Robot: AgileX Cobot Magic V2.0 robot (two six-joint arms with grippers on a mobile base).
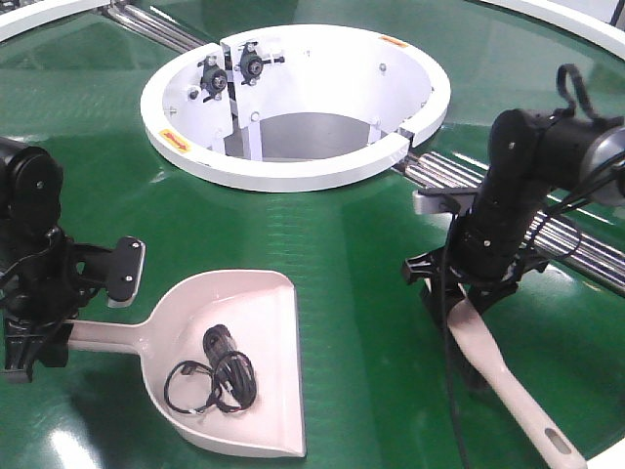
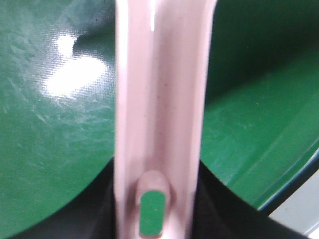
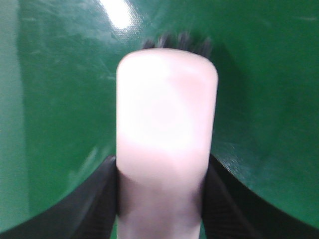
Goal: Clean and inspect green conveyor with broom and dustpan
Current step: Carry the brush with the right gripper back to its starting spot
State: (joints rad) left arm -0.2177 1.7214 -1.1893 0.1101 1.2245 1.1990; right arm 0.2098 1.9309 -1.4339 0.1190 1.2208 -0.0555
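Gripping one dustpan (image 1: 256,313); one broom (image 1: 500,379)

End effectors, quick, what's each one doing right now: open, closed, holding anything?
Left end effector: closed, holding the dustpan by its handle.
Right end effector: closed, holding the broom.

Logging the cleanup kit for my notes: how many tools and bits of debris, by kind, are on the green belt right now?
dustpan: 1
broom: 1
black cable coil: 1
Total: 3
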